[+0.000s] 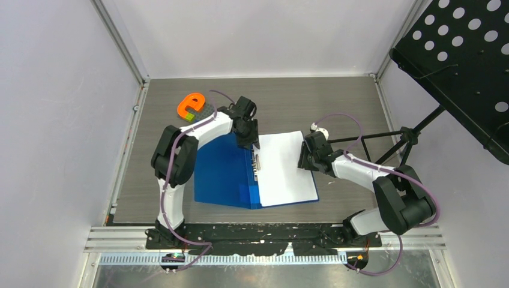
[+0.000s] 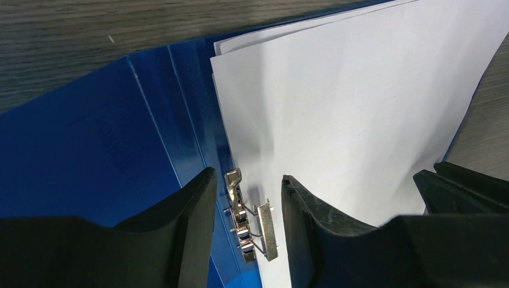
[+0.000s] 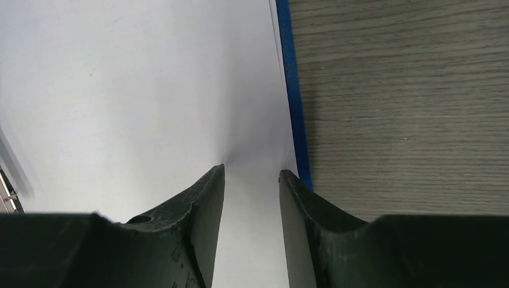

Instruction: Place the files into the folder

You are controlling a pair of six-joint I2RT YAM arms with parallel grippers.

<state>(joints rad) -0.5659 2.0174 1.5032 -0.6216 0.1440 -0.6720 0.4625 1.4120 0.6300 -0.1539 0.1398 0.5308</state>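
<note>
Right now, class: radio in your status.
Left fingers open over metal spine clip. Right fingers open over white paper sheets. Sheets flat in open blue plastic folder. Nothing obstructing.

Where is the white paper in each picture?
Top view: the paper is in the middle of the picture, lying on the right half of the open blue folder.
Left wrist view: it fills the upper right.
Right wrist view: it fills the left side.
Shared landmark: the blue folder, which shows beside the paper in every view, on its left or as a thin strip on its right.
</note>
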